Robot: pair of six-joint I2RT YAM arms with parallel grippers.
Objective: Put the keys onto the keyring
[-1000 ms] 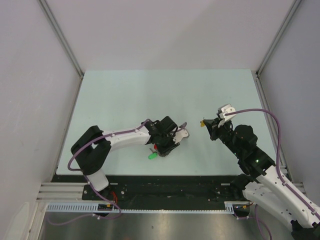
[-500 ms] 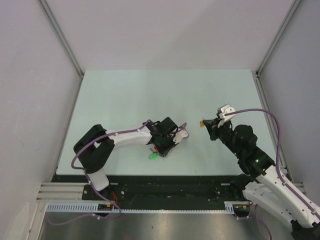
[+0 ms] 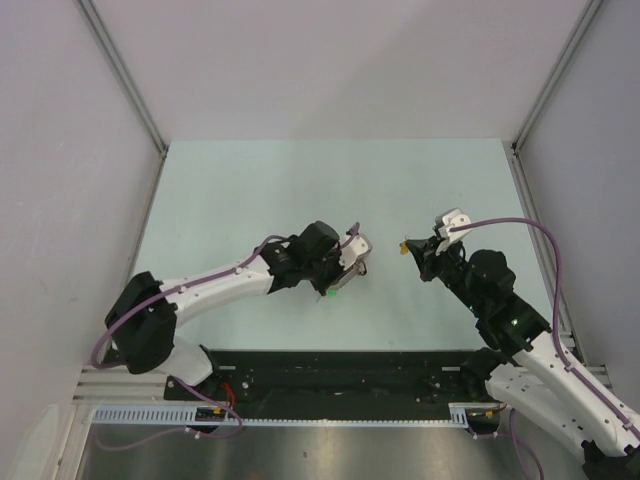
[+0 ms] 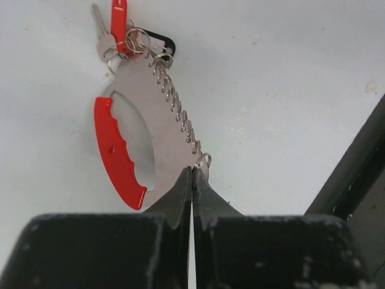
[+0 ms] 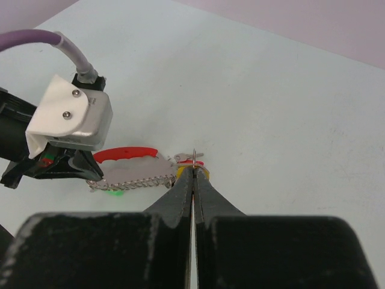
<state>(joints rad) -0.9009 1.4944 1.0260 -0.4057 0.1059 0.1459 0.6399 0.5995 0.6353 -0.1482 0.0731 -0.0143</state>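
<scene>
From its base at the near left corner, the left arm reaches across the pale desk toward the middle. The left hand is closed, its two dark fingers pinched together on the narrow tip of the keyring. Seen from the left wrist, the keyring fans away from the fingers as a pale grey plate, with the red curved band on its left side and a row of small wire rings along its right edge. At its far end hang a red key with a silver blade beside it and a small black loop. The green key shows just under the left hand on its near side; whether it touches the keyring cannot be told. A strip of bare desk separates the two hands. To the right, the right hand is also closed, pointing toward the keyring and gripping the yellow-orange key at its fingertips, with a thin metal sliver standing up edge-on between them.
</scene>
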